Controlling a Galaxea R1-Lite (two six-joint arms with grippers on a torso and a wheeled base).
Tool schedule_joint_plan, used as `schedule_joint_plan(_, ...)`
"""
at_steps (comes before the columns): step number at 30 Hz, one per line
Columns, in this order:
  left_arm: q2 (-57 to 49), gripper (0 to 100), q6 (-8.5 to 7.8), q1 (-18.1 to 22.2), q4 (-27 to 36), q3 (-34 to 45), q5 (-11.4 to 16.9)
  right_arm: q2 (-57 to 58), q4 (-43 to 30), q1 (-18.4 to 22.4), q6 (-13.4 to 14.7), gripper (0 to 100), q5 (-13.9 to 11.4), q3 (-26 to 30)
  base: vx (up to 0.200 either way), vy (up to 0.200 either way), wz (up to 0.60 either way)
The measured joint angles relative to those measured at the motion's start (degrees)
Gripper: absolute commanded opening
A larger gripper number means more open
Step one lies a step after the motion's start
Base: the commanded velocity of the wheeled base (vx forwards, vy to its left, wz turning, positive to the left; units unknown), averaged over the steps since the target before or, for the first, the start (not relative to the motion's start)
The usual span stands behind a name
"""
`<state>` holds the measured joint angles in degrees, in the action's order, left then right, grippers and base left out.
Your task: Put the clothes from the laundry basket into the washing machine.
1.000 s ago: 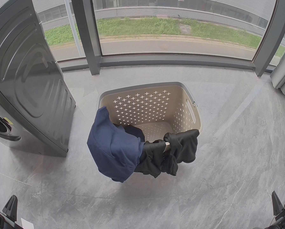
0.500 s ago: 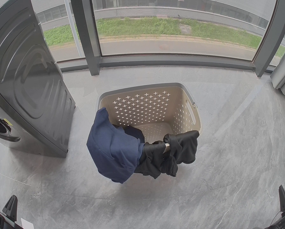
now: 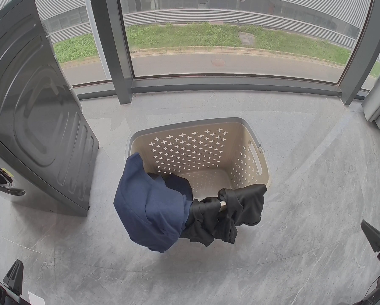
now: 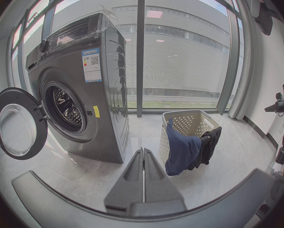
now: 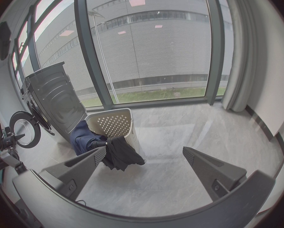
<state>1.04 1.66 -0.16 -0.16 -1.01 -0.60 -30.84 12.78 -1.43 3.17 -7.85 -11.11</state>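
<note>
A blue garment (image 3: 149, 208) and a black garment (image 3: 230, 210) are draped over the near rim of the laundry basket (image 3: 185, 149), which is set near the washing machine (image 3: 33, 106) — its round door (image 4: 18, 122) swung open. The left gripper (image 4: 143, 150) is seen pressed shut on nothing, while the right gripper (image 5: 144, 150) is spread wide and empty, both held well apart from the basket.

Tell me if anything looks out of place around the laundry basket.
Yes: the blue garment and the black garment hang over the near rim of the basket, drooping outside rather than lying inside.
</note>
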Motion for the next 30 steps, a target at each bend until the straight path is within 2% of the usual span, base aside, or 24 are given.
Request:
schedule_joint_plan(10, 0.00, 0, 0.09, -0.05, 0.00, 0.00, 0.00, -26.79, 16.55, -6.38, 1.32, 100, -1.62, -0.22, 0.000, 0.000, 0.00)
schedule_joint_plan(14, 0.00, 0, 0.11, 0.00, 0.00, 0.00, 0.00, -35.66, 22.92, -9.73, 2.93, 100, -1.76, -0.44, 0.000, 0.000, 0.00)
schedule_joint_plan(16, 0.00, 0, 0.12, 0.00, 0.00, 0.00, 0.02, -39.36, 25.56, -11.63, 4.13, 100, -1.28, -0.46, 0.000, 0.000, 0.00)
schedule_joint_plan(21, 0.00, 0, 0.17, 0.00, 0.00, 0.00, 0.00, -47.35, 31.32, -16.29, 7.45, 100, 2.11, -0.41, 0.000, 0.000, 0.00)
schedule_joint_plan(30, 0.00, 0, 0.20, 0.00, 0.00, 0.00, 0.02, -56.86, 36.75, -21.58, 8.31, 100, 4.24, -0.66, 0.000, 0.000, 0.00)
